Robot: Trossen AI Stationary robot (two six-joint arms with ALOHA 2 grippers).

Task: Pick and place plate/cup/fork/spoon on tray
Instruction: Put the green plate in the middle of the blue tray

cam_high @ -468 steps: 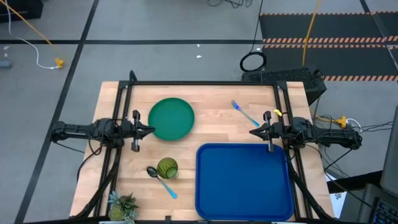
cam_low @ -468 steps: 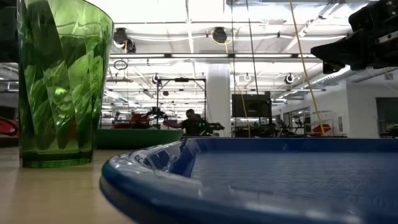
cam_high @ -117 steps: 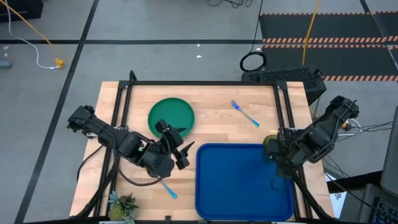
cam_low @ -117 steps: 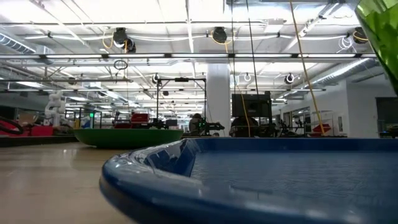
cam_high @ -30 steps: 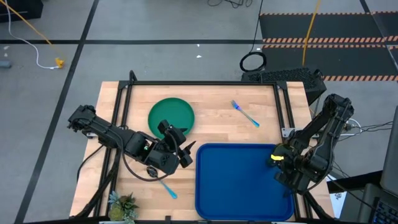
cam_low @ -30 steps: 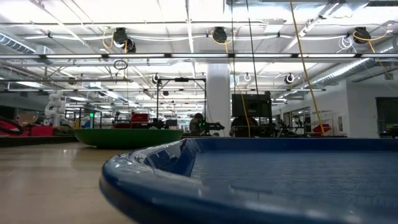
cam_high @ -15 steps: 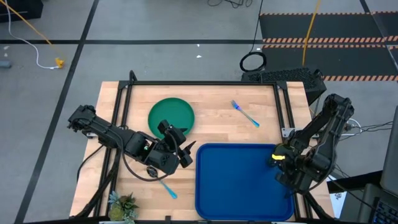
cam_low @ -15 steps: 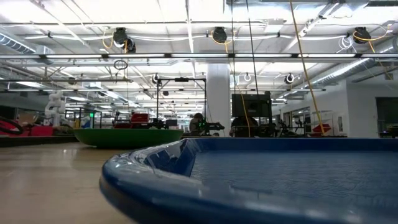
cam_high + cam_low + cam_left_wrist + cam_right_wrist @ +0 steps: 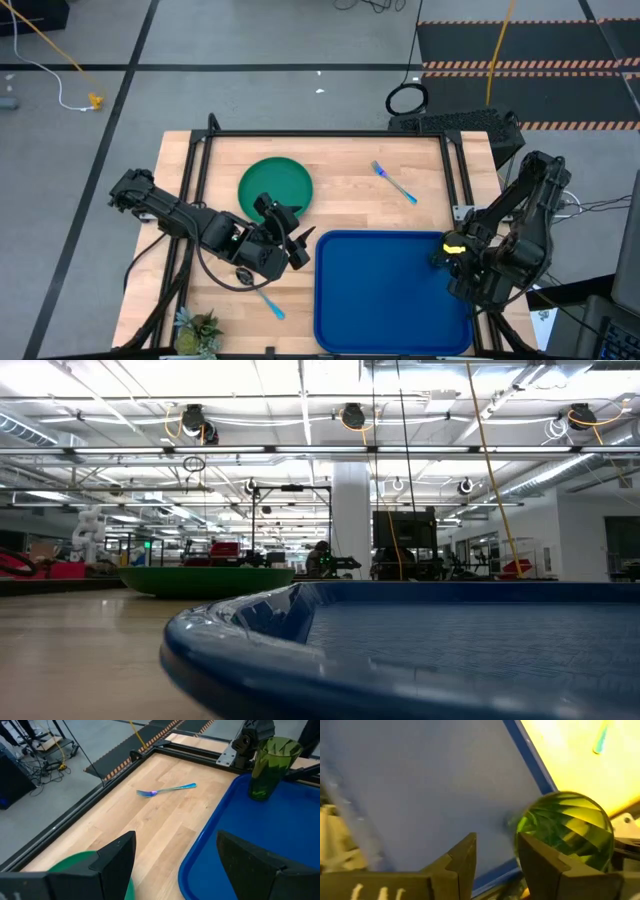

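The green cup [image 9: 271,766] stands upright on its base on the blue tray [image 9: 385,295], at the tray's far right corner. My right gripper [image 9: 496,851] hangs open just above it, pointing down, with bare tray between its fingers. Over the table, between the green plate [image 9: 268,178] and the tray's left rim, my left gripper [image 9: 298,250] waits open and holds nothing. The fork [image 9: 394,183] lies flat on the wood beyond the tray. The spoon [image 9: 270,302] lies near the front left, its bowl under my left arm. My right gripper is drawing away from the cup, which it has just let go. One finger [image 9: 545,867] overlaps the cup's rim [image 9: 526,826] at its edge. Whether that finger touches the rim or stands inside it, I cannot tell. The cup stands upright on the tray.
A small spiky potted plant [image 9: 197,330] stands at the front left corner. A black metal frame [image 9: 325,135] runs along the table's far and side edges. Bare wood lies between the plate and the fork. The tray's floor [image 9: 470,650] is bare apart from the cup.
My right arm has moved toward the table's right edge above the tray's far right corner. The left arm has moved too. The plate, fork and spoon have kept still.
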